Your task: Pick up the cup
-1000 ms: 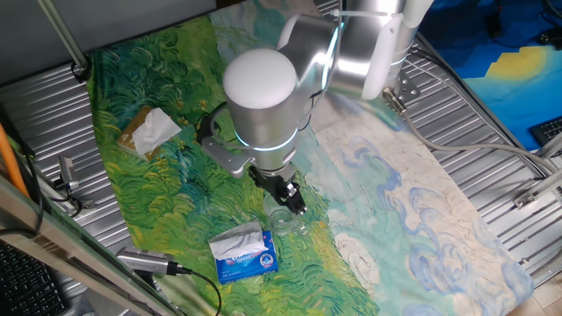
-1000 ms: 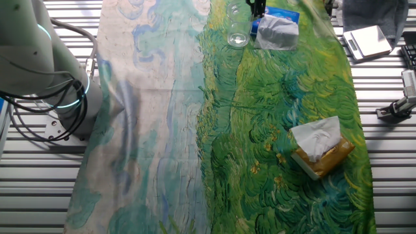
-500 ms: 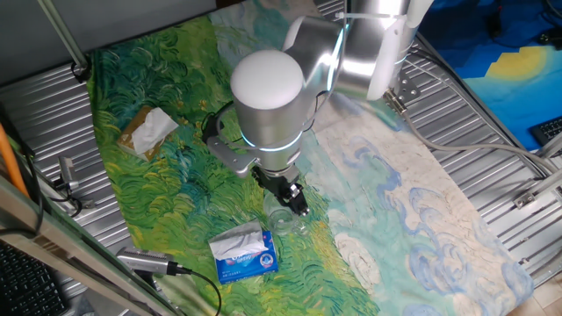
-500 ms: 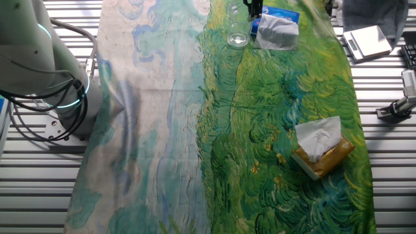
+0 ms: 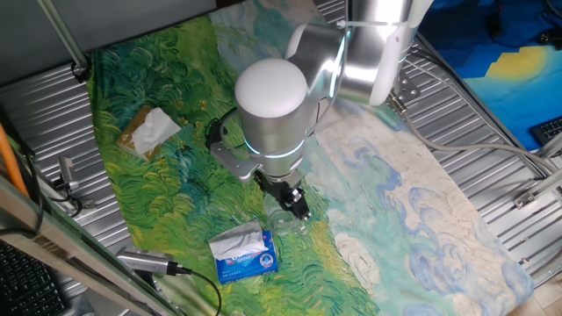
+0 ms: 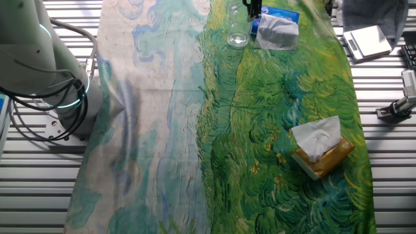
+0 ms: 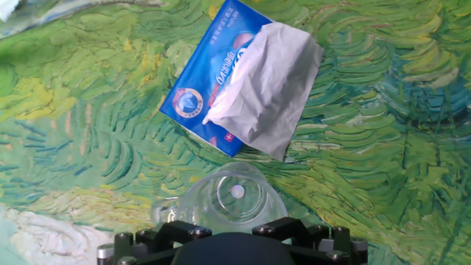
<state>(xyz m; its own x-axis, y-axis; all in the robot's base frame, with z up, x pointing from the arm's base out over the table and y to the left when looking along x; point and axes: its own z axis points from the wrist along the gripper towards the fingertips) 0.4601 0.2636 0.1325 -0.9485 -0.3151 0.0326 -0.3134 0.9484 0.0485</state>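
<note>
The cup (image 5: 285, 220) is small, clear plastic and stands upright on the green painted cloth. It also shows in the other fixed view (image 6: 238, 36) and at the bottom of the hand view (image 7: 232, 197), seen from above. My gripper (image 5: 294, 202) hangs just above and beside the cup, with its dark fingers pointing down at it. In the other fixed view only its tip (image 6: 252, 8) shows at the top edge. The hand view shows only the black gripper body, not the fingertips. The jaws stand fully open and empty.
A blue-and-white tissue packet (image 5: 245, 251) lies right next to the cup, also in the hand view (image 7: 246, 81). A brown tissue box (image 5: 149, 132) sits farther off on the cloth. A small scale (image 6: 367, 40) rests on the metal slats beside the cloth.
The arm has shifted slightly to the right and down in one fixed view. The gripper stays over the cup. The cup and packet have not moved.
</note>
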